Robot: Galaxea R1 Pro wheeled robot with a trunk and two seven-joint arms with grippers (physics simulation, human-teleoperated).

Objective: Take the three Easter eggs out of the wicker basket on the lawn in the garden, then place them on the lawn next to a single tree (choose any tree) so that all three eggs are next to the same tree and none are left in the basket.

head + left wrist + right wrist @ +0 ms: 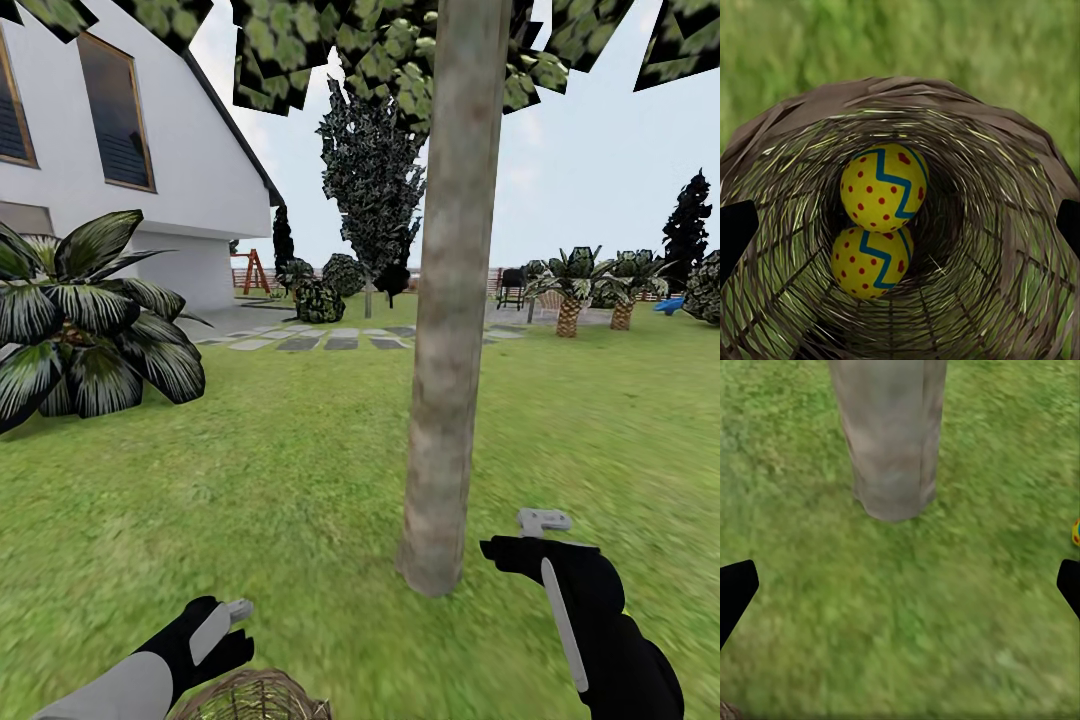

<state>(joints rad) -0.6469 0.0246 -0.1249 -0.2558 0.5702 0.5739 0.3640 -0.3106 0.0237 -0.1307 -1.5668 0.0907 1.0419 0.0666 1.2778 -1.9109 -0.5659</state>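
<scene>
The tree (447, 330) stood directly ahead in the head view, its bare grey-brown trunk rising from the lawn (280, 480) with leaf clusters overhead. The wicker basket (255, 698) sat at the bottom edge of that view, just beside the left gripper (228, 622) and well in front of the trunk.

The left wrist view looked straight down into the wicker basket (1012, 187). Two Easter eggs lay inside it, touching each other: one egg (883, 186) and a second egg (870, 262), each yellow with a blue-green zigzag band and red marks. The left jaws were spread wide, a dark fingertip (735, 229) showing at each side of the basket's mouth, and they pinched nothing.

The right gripper (530, 535) hovered over the grass just beside the trunk base. In the right wrist view the trunk (889, 435) stood on the lawn (907, 622) ahead of the jaws, which were spread and empty. A third egg (1075, 532) was partly visible at the frame edge, lying on the grass near the trunk.

A white house (120, 150), a broad-leaved palm (85, 320), grey stepping stones (330, 340) and short palms (570, 290) occupied the background.
</scene>
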